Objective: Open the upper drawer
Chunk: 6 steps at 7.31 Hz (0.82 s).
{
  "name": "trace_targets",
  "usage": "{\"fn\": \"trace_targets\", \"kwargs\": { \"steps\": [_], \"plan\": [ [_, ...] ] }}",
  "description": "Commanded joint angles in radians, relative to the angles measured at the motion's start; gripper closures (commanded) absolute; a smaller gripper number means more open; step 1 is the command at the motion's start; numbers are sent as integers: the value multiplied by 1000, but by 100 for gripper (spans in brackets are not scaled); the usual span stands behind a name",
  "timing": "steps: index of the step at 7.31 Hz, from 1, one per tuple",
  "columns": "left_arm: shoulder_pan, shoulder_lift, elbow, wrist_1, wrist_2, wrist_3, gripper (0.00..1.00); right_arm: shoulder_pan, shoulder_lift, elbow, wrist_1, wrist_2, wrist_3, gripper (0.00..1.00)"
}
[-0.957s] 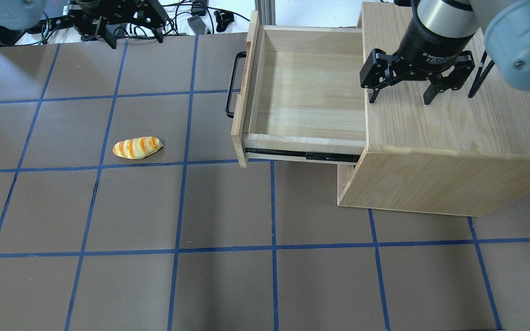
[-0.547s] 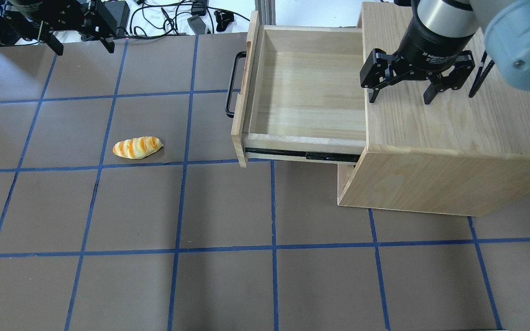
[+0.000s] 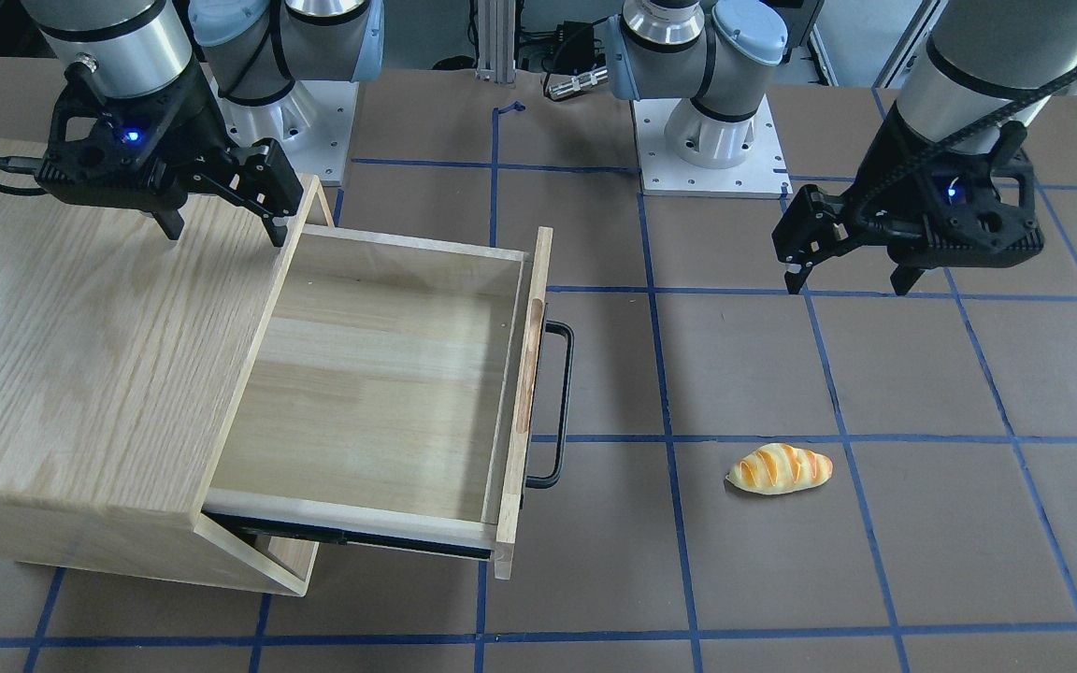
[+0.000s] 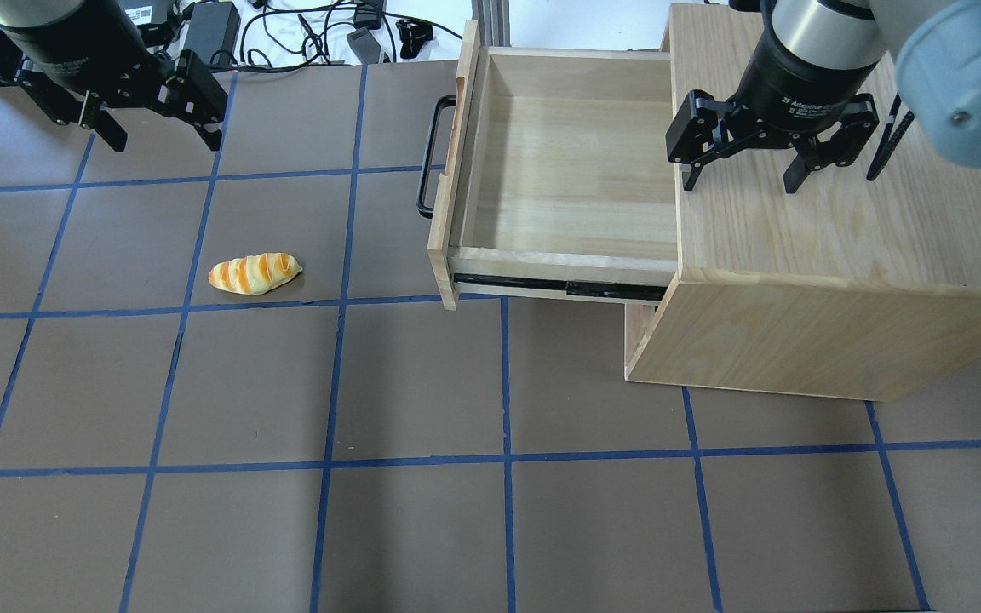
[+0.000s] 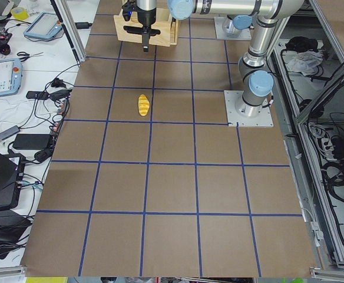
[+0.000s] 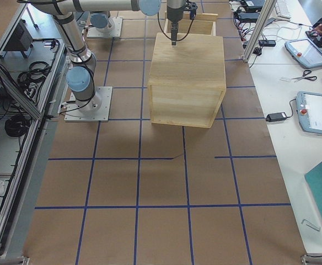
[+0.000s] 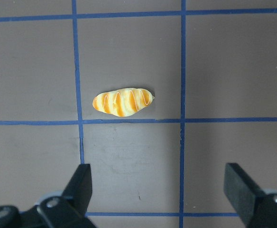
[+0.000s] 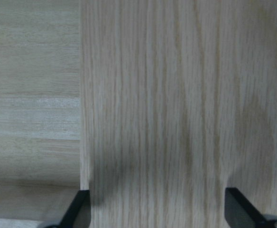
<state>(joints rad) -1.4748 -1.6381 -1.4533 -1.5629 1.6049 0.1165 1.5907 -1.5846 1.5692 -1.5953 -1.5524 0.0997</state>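
Plainly, working across the overhead view, we first meet the left gripper (image 4: pixel 163 136), fingers spread wide and holding nothing. It hangs above the brown paper-covered table with its blue tape grid (image 4: pixel 422 511). A small orange-striped bread roll (image 4: pixel 254 273) lies at about 5 o'clock from it, well apart.

Next comes the long black metal bar handle (image 4: pixel 427 157), at 3 o'clock from that gripper and well apart from it, its long axis running 12 to 6. It fronts the wide, shallow light-wood upper drawer (image 4: pixel 571 170), which stands drawn out toward 9 o'clock from the oak-grain cabinet box (image 4: pixel 840 230). We judge the opening largely done; any further travel would go toward 9 o'clock.

The right gripper (image 4: pixel 739 183), fingers likewise apart and gripping nothing, sits over the cabinet top near its 9 o'clock edge. The drawer is just beside it at 9 o'clock, so this arm is nearer the drawer body, while the left arm is on the handle side.

The left wrist view shows only the bread roll (image 7: pixel 123 101) and grid, no drawer. The front-facing view adds the darker wood patch along the front panel's top edge. The right wrist view shows only wood grain between its fingers, and we cannot tell whether they touch the top.
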Motion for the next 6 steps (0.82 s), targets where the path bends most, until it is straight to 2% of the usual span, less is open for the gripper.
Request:
{"fn": "trace_targets", "kwargs": {
  "steps": [1, 6],
  "plan": [
    [-10, 21, -38, -22, -8, 12, 0, 0, 0, 0, 0, 0, 0, 0],
    [-39, 40, -39, -22, -29, 26, 0, 0, 0, 0, 0, 0, 0, 0]
  ]
}}
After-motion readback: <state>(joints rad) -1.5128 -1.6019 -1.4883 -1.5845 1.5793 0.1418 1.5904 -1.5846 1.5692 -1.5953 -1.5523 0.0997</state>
